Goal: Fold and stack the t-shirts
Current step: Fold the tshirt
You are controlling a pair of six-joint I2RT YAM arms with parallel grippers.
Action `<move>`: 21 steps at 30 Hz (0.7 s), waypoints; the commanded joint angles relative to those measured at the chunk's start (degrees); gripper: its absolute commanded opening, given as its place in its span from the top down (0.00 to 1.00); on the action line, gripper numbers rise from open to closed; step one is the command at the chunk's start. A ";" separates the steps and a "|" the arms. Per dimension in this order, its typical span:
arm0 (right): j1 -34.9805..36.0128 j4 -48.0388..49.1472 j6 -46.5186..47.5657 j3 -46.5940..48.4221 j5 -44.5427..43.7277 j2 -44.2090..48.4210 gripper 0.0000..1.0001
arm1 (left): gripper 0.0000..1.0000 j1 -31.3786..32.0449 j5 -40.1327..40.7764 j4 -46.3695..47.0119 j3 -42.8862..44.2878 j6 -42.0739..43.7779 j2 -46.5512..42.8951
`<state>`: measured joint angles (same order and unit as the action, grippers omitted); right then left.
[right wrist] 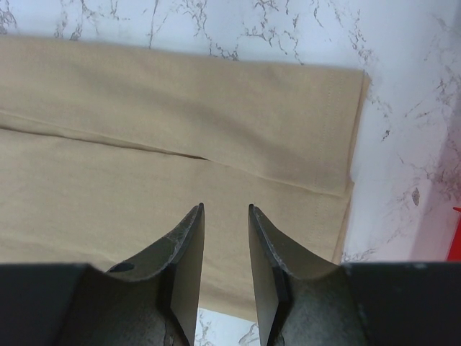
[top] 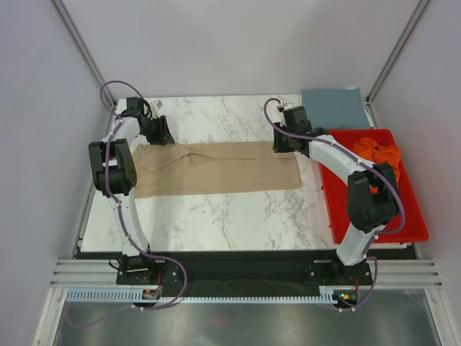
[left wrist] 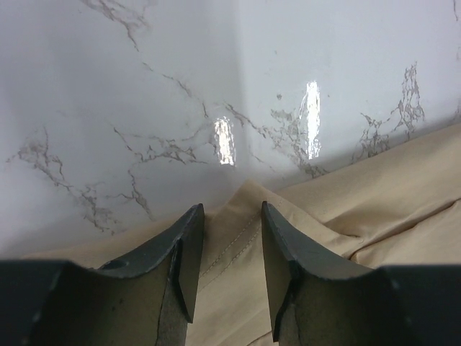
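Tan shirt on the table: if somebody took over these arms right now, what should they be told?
Left gripper: open, over the tan shirt's left end. Right gripper: open, over its right end.
Tan shirt lies flat in a long strip. Blue shirt lies folded at the far right corner. Orange shirt is crumpled in the tray.
To do: finish tan, fold orange, stack.

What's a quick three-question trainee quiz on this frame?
1. True or false: the orange t-shirt lies in the red tray.
2. Where is the blue-grey t-shirt? A in the tray; B at the table's far right corner; C beside the left arm's base.
3. Fill in: the left gripper and right gripper are at opposite ends of the ____.
Key: 1 true; 2 B; 3 tan t-shirt.
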<state>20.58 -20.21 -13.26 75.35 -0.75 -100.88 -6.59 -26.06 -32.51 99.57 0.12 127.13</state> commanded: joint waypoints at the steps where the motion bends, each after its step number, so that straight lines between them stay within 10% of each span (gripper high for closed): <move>1: 0.16 1.40 0.69 1.55 0.58 -0.28 0.61 | 0.55 1.14 -0.39 0.96 0.89 3.31 -3.46; 9: 0.16 1.49 0.69 1.03 0.67 -0.90 0.61 | 0.67 2.63 0.05 1.05 -1.92 4.10 -7.59; 16: 0.16 1.57 0.77 0.50 2.25 -0.46 0.61 | 0.98 3.34 1.01 0.96 -5.43 4.45 -10.67; 21: 0.08 1.57 0.60 0.23 2.25 0.51 0.61 | 0.98 5.00 1.37 0.96 -9.13 3.31 -14.45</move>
<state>20.58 -20.18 -13.23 75.35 0.54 -101.36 -2.98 -25.41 -32.49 91.88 2.20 117.51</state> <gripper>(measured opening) 0.390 0.029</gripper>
